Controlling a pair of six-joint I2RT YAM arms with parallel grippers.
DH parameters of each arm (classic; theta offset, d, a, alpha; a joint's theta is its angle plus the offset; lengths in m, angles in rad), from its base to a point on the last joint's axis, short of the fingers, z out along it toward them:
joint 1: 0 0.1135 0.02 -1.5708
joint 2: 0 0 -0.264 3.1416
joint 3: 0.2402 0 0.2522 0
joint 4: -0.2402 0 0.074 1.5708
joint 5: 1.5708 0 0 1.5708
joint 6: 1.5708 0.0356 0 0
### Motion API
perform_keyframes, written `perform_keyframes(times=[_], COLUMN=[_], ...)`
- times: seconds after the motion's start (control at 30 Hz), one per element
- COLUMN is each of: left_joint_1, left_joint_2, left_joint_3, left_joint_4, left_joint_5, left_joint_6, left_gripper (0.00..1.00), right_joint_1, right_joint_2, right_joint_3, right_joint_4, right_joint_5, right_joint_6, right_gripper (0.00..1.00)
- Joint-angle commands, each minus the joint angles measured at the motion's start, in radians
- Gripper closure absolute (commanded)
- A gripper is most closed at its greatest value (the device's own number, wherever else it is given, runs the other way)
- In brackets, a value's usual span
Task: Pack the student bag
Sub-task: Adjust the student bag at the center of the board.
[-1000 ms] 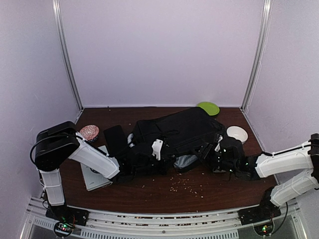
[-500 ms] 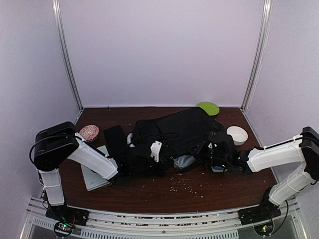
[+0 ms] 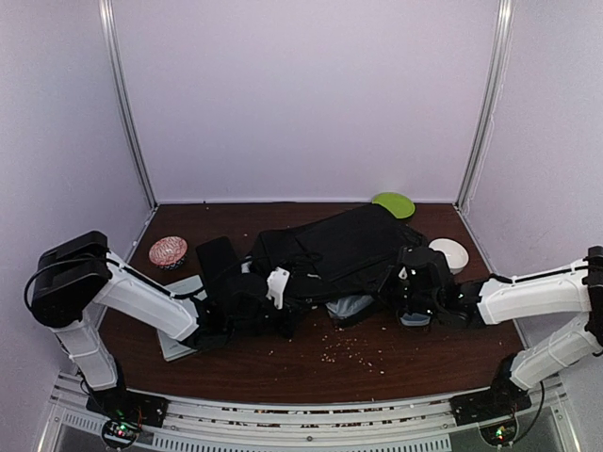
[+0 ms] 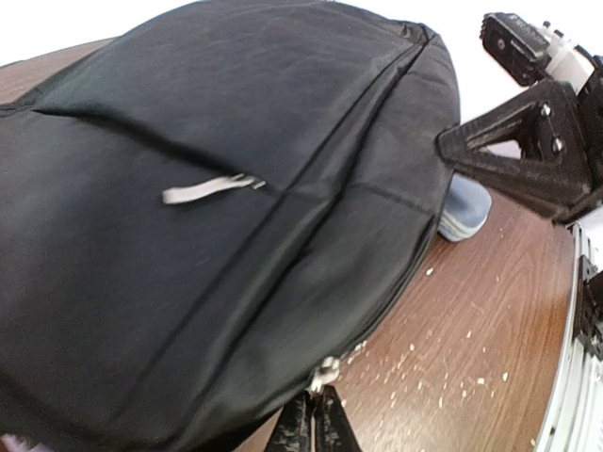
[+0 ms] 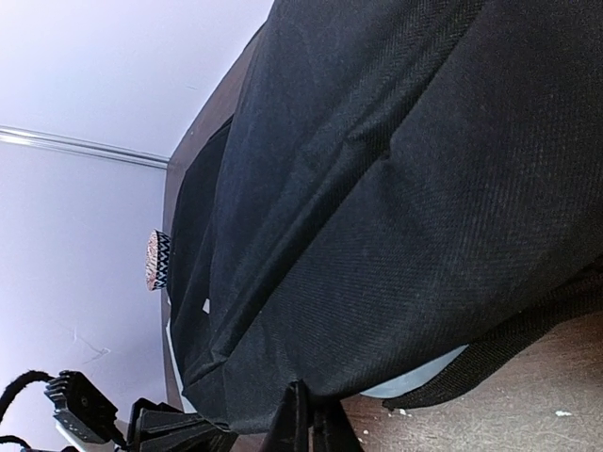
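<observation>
The student bag (image 3: 334,247) lies flat in the middle of the desk (image 3: 424,353), its long side running from 8 o'clock up to 2 o'clock. The left tool (image 4: 314,416) reaches in low at the bag's 7 o'clock edge. Its fingers are pressed together and nip a small metal zip pull (image 4: 326,373) on the seam there. The right tool (image 5: 306,407) comes in from the 4 o'clock side, fingers also pressed together, with their tips against the bag's lower hem. Whether any cloth is caught between them I cannot tell.

A light-blue pencil case (image 3: 350,307) peeks out from under the bag's near edge at 6 o'clock, between the two tools. Pale crumbs (image 3: 353,350) are scattered on the wood just in front of it. A green plate (image 3: 393,203) sits at the bag's 1 o'clock corner, a white bowl (image 3: 449,252) near its 3 o'clock end, and a pink patterned bowl (image 3: 168,250) well off at 9 o'clock.
</observation>
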Motion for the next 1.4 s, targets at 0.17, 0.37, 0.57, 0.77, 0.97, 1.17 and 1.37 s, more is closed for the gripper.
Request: perform_keyframes(times=[0.17, 0.37, 0.57, 0.77, 0.97, 1.17, 1.37], left_joint_1=[0.007, 0.008, 0.007, 0.023, 0.186, 0.286, 0.372], left_joint_2=[-0.182, -0.231, -0.228, -0.294, -0.343, -0.219, -0.094], left_joint_3=[-0.027, -0.043, -0.056, -0.052, -0.011, 0.176, 0.282], left_joint_4=[-0.358, -0.455, -0.404, -0.413, -0.440, -0.581, -0.621], left_joint_5=[-0.075, -0.068, -0.032, -0.120, -0.003, 0.069, 0.124], left_joint_6=[0.104, 0.109, 0.101, 0.106, 0.023, -0.066, -0.203], left_gripper=[1.00, 1.00, 1.00, 0.77, 0.28, 0.14, 0.10], right_joint_1=[-0.067, -0.100, -0.104, -0.104, -0.118, -0.123, -0.135], right_joint_2=[-0.140, -0.180, -0.196, -0.238, -0.245, -0.274, -0.312], right_joint_3=[0.010, -0.040, -0.055, -0.003, 0.032, -0.014, -0.010], right_joint_4=[-0.204, -0.233, -0.197, -0.279, -0.404, -0.401, -0.427], right_joint_5=[0.062, 0.036, -0.041, -0.050, -0.013, -0.027, 0.052], right_joint_6=[-0.177, -0.211, -0.251, -0.352, -0.416, -0.422, -0.383], right_gripper=[1.00, 1.00, 1.00, 1.00, 1.00, 0.92, 0.30])
